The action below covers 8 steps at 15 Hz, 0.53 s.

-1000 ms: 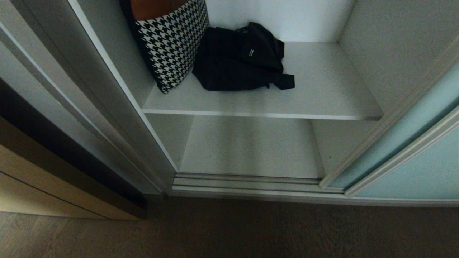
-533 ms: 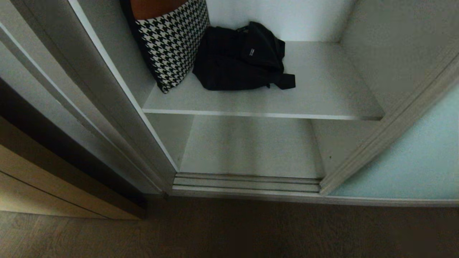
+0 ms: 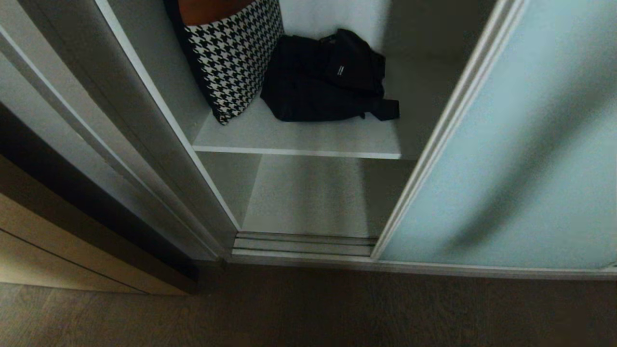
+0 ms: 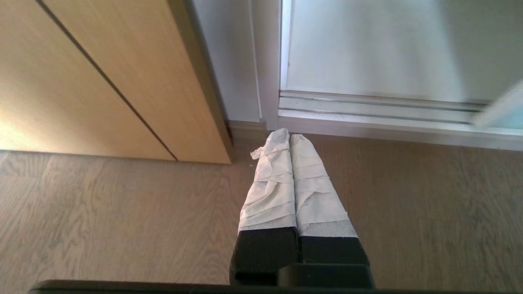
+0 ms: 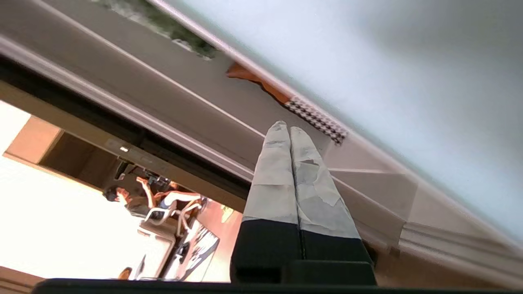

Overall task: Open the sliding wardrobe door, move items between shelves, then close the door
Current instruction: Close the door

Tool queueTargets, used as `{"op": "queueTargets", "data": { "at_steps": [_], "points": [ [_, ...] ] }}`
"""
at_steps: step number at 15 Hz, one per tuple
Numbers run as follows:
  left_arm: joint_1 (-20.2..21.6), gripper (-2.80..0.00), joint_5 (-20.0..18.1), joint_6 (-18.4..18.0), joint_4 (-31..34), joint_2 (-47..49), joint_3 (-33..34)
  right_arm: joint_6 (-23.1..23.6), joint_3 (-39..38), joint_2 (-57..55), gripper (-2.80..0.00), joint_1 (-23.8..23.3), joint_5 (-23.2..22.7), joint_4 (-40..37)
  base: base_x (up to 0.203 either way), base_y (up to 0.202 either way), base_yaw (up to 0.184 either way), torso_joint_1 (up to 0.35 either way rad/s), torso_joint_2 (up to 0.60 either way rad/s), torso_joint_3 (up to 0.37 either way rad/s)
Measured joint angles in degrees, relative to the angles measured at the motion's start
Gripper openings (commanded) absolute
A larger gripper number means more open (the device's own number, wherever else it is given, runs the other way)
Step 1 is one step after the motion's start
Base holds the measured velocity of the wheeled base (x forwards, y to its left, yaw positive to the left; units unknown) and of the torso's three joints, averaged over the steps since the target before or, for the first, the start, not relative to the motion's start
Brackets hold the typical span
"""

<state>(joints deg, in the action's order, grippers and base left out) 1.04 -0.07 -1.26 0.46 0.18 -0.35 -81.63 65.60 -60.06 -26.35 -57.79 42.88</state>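
- Lying under the left gripper (image 4: 289, 136), pressed together, is wooden floor (image 4: 122, 212); ahead is the floor track (image 4: 367, 108).
- Right gripper (image 5: 286, 128), also together, is beside the sliding wardrobe door (image 3: 506, 159); a gap stays to its left.

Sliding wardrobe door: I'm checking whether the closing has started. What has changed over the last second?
The sliding wardrobe door has slid leftward across the opening and now hides the right part of both shelves. No gripper shows in the head view. The black bag and houndstooth bag lie as before.
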Motion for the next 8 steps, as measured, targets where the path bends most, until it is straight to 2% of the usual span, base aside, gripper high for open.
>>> {"op": "queueTargets", "data": {
  "at_steps": [4,6,8],
  "points": [
    [0.0,-2.80,0.0,0.0,0.0,0.0,0.0,0.3,-0.7,1.6,-2.80,-5.5,3.0,0.2,0.000,0.000,0.000,0.000,0.00,0.000],
    [0.0,-2.80,0.0,0.0,0.0,0.0,0.0,0.1,0.9,0.5,-2.80,-12.3,3.9,-0.2,0.000,0.000,0.000,0.000,0.00,0.000],
    [0.0,-2.80,0.0,0.0,0.0,0.0,0.0,-0.2,2.8,-1.4,-2.80,-21.0,4.2,-0.4,0.000,0.000,0.000,0.000,0.00,0.000]
  ]
}}
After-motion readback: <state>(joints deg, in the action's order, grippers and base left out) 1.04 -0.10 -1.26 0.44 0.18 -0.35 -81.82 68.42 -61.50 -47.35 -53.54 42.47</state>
